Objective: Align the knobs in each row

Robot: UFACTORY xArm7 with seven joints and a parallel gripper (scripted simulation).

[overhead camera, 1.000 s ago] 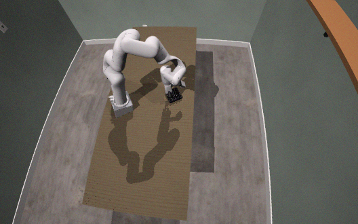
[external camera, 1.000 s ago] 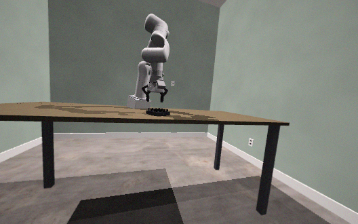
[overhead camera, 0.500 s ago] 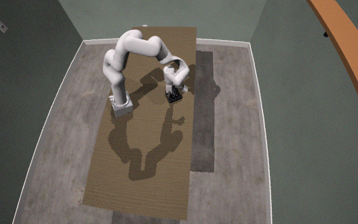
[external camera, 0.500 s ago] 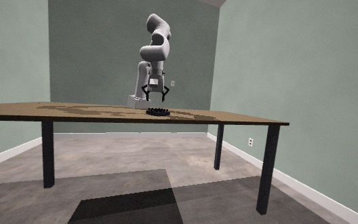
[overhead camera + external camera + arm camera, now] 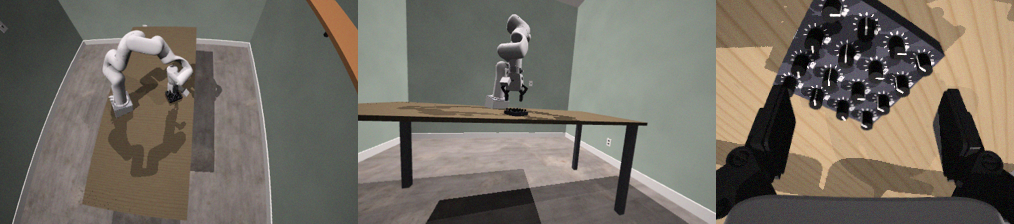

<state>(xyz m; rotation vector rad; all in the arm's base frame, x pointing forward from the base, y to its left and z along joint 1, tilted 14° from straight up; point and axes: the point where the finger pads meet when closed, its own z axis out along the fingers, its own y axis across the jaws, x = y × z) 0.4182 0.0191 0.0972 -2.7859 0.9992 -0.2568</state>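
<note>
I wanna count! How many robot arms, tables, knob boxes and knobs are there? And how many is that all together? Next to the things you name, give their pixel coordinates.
Robot arm (image 5: 144,45) (image 5: 512,51): 1
Table (image 5: 169,190) (image 5: 595,117) (image 5: 891,145): 1
Knob box (image 5: 174,101) (image 5: 517,114) (image 5: 908,32): 1
Knobs (image 5: 173,95) (image 5: 516,109) (image 5: 847,56): 16
Total: 19

Greenish walls close in the room, a pale baseboard (image 5: 224,42) (image 5: 663,193) running along their foot above a mottled grey-brown floor (image 5: 237,136) (image 5: 493,153). A white outlet (image 5: 608,142) sits low on the right-hand wall, another (image 5: 530,83) on the back wall behind the table (image 5: 135,190) (image 5: 460,115). From the top, an orange band (image 5: 339,30) crosses the upper right corner, a small dark piece (image 5: 325,34) beside its edge
</note>
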